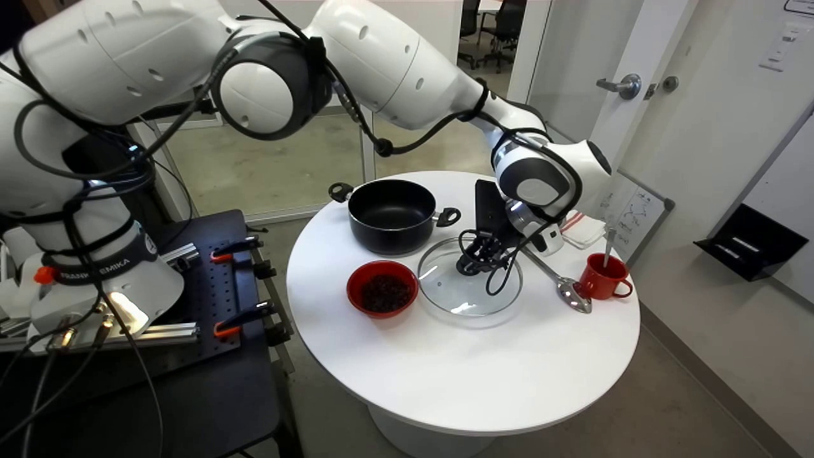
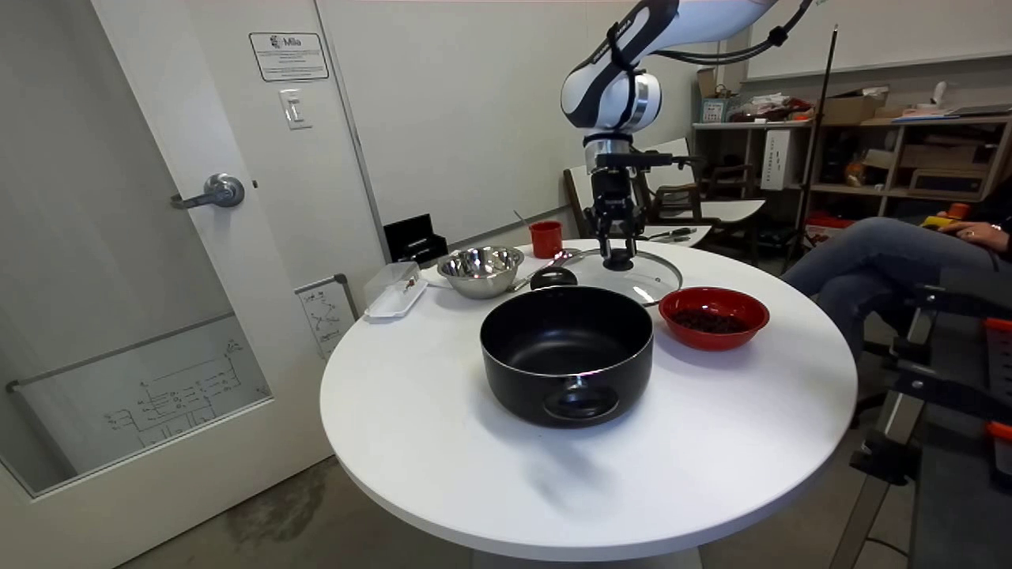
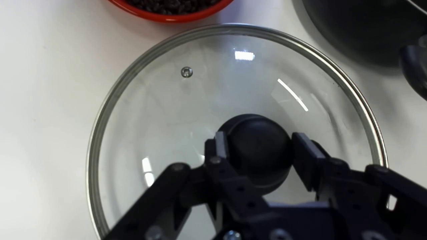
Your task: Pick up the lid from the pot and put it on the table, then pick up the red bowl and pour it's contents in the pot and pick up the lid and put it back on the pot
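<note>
The glass lid [image 3: 186, 110] is at tabletop level with its black knob up, between the red bowl and the spoon. Whether its rim rests fully on the white table [image 1: 445, 375] I cannot tell. My gripper [image 3: 259, 145] points down over it, a finger pad against each side of the knob, shut on it. In both exterior views the black pot [image 1: 391, 238] stands uncovered, and its inside looks bare. Beside pot and lid sits the red bowl [image 2: 715, 340], upright, with dark small pieces in it; only its edge shows in the wrist view.
A steel bowl [image 2: 481, 273] and a clear plastic box [image 2: 395, 291] stand at the table's side. Near them are a metal spoon [image 1: 575, 294], a red mug [image 1: 604, 278] and a folded cloth [image 1: 582, 229]. The pot's handle [image 1: 448, 217] juts toward the lid.
</note>
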